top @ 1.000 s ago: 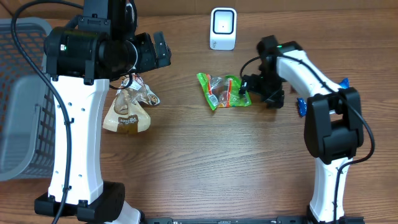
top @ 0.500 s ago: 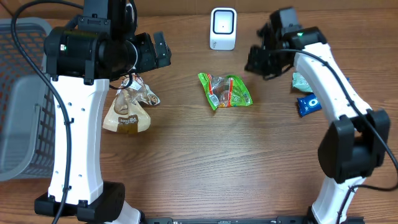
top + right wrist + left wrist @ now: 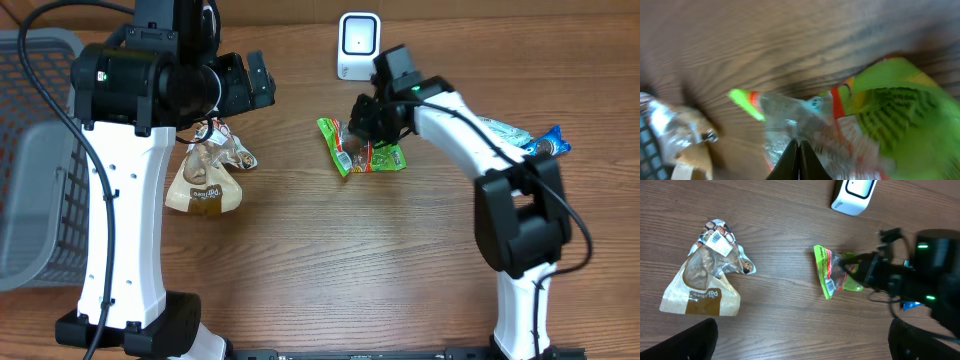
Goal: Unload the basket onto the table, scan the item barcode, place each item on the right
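The scanner stands at the middle of the table's far edge. The snack packet lies just in front of it, on the table. A bag lies well to the packet's left. The basket sits at the left edge. Two wrappers lie by the right edge.

The table is brown wood grain, smooth and matt. The green packet is glossy, crinkled plastic film, while the tan bag looks like matt paper with a shiny clear window. The scanner is smooth white plastic.
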`<move>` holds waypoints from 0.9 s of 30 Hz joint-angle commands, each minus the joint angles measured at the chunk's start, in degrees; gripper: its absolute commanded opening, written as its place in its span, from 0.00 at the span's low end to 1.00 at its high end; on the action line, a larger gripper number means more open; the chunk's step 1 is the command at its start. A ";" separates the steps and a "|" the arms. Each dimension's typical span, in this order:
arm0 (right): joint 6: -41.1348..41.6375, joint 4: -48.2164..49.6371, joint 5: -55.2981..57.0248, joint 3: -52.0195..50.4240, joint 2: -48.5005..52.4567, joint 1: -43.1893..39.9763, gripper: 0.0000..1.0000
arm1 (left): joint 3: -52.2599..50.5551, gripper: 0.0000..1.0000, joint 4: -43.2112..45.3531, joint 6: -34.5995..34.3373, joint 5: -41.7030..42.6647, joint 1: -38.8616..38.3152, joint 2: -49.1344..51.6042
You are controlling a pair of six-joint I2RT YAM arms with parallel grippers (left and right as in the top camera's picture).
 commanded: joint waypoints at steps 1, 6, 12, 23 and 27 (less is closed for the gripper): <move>7.52 0.24 2.14 -0.79 4.15 0.66 0.04 | 0.44 1.00 0.11 -0.11 -0.35 -0.11 0.24; 8.81 -0.22 0.61 -0.79 6.75 0.70 0.04 | 0.44 1.00 0.11 -0.11 -0.35 -0.11 0.24; 4.02 -0.24 -6.71 0.79 6.54 0.48 0.04 | 0.44 1.00 0.11 -0.11 -0.35 -0.11 0.24; -2.14 -14.23 -4.79 10.27 -0.59 -1.88 0.05 | 0.44 1.00 0.11 -0.11 -0.35 -0.11 0.24; 0.07 -14.21 0.52 6.19 -0.57 0.07 0.05 | 0.44 1.00 0.11 -0.11 -0.35 -0.11 0.24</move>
